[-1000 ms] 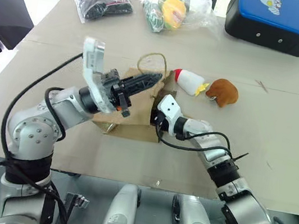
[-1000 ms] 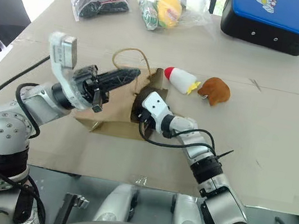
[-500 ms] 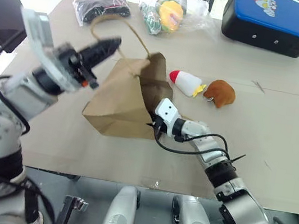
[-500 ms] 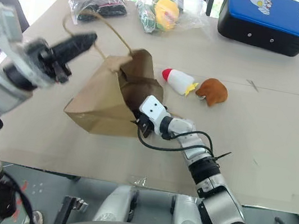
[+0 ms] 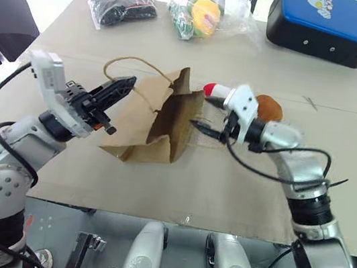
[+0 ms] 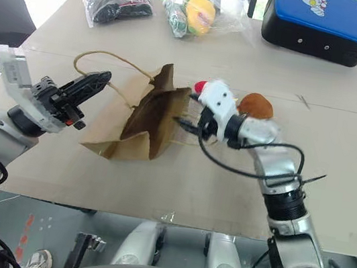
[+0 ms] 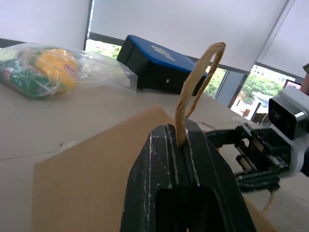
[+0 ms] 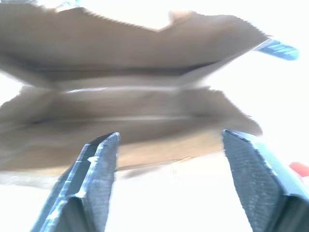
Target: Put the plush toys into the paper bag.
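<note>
Nearest the robot, the left gripper [image 5: 119,88] is pressed together on one tan twisted-cord handle [image 7: 195,83] of the paper bag [image 5: 160,121]; the left wrist view shows the cord pinched between the two black fingers and looping up above them. The bag rests on the cardboard-covered desk [image 5: 178,181] near its middle, partly raised, its mouth turned toward the right arm. The mouth stands well open, its walls apart so that the inside shows.

The right gripper [image 5: 210,115] hangs just beside that mouth, its fingers spread and holding nothing; the right wrist view looks between them straight at the bag's open edge.

Just behind the right gripper lie the two plush toys, both on the desk outside the bag: the white toy [image 5: 217,90], of which the red tip shows past the gripper, and the orange-brown toy [image 5: 270,108] beside it.

At the far edge sit a black item in clear plastic [image 5: 122,8], a yellow-green plush in clear plastic [image 5: 204,14] and a blue-and-black hard case [image 5: 328,25].

As I judge it, the task is at an early stage: the bag is held and opened, but no toy is picked up or inside. Both remain to be grasped and dropped in.
</note>
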